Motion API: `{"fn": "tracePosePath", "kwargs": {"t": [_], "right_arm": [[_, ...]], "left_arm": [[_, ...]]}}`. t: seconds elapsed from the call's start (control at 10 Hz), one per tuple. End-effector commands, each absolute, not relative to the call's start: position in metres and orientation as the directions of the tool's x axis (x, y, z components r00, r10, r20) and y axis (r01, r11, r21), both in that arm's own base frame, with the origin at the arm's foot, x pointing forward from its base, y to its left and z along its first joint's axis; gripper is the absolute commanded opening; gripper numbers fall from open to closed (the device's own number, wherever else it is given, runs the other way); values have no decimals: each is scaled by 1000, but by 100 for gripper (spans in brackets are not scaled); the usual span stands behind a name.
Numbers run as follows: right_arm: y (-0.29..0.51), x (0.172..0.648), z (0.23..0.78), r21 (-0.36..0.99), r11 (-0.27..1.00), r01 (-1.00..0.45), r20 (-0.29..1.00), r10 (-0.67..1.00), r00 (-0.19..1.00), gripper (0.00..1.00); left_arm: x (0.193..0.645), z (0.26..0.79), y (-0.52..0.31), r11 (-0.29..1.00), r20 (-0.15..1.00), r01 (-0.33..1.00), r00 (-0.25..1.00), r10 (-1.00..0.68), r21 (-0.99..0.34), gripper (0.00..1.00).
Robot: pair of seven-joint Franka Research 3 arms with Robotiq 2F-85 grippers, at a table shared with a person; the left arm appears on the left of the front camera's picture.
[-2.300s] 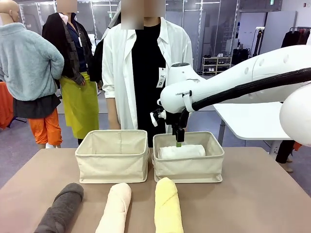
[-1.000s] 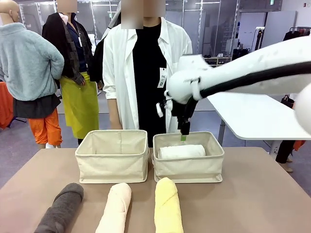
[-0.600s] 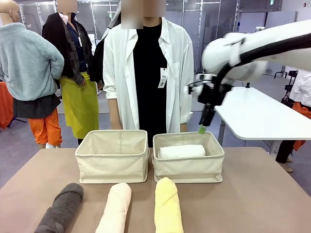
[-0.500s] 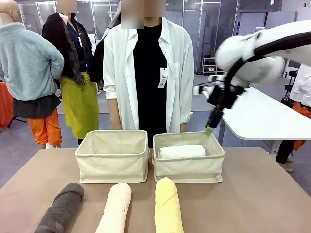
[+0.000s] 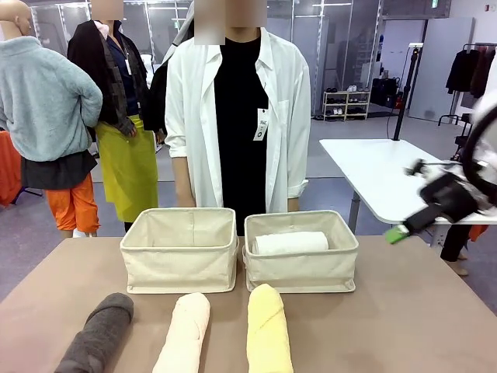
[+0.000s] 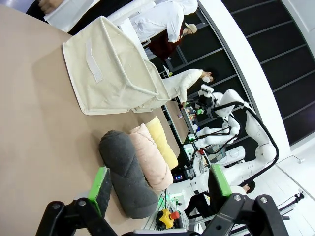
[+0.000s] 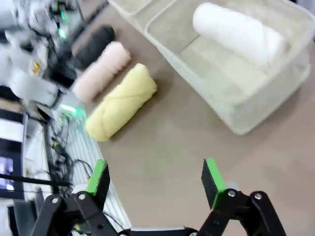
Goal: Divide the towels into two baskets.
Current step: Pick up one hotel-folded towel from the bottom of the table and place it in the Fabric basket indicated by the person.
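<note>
White towel (image 5: 290, 242) in right basket (image 5: 301, 272); grey (image 5: 97, 334), peach (image 5: 185, 330), yellow towels (image 5: 269, 330) seemingly apart.

1. Front view: the room light is bright and even. The yellow towel (image 5: 269, 330) throws only a faint, soft shadow on the counter (image 5: 404, 326).
2. Far to the right of the yellow towel, the right hand (image 5: 397, 232) is smeared by motion blur. The rest of the frame is sharp.
3. Right wrist view: the whole frame is soft with blur. The white towel (image 7: 239, 35), beyond the yellow towel, is nearly washed out.
4. Left wrist view: the picture is crisp around the yellow towel, with wide-angle bending toward the edges and dark glass behind.
</note>
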State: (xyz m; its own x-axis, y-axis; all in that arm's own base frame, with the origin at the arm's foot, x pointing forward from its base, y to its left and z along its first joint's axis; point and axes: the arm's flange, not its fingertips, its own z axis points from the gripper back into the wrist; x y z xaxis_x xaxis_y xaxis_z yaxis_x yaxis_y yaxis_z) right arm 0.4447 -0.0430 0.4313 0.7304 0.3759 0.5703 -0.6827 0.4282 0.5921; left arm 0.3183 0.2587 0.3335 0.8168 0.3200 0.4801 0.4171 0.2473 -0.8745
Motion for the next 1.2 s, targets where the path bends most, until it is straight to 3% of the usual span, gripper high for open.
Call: {"fn": "tracePosePath", "kwargs": {"t": [0.0,0.4,0.6,0.7,1.1], "right_arm": [[-105,420,418,692,394,-605,578,198,791,94],[-192,384,377,876,327,-355,337,112,935,94],[-191,398,354,907,266,-325,297,140,944,94],[-194,374,364,865,318,-389,377,101,921,94],[-194,374,364,865,318,-389,377,101,921,94]], "left_arm": [[316,334,260,250,480,416,818,318,-874,100],[316,334,260,250,480,416,818,318,-874,100],[316,334,260,250,480,416,818,318,-874,100],[316,334,260,250,480,416,818,318,-874,100],[316,334,260,250,480,416,818,318,-874,100]]}}
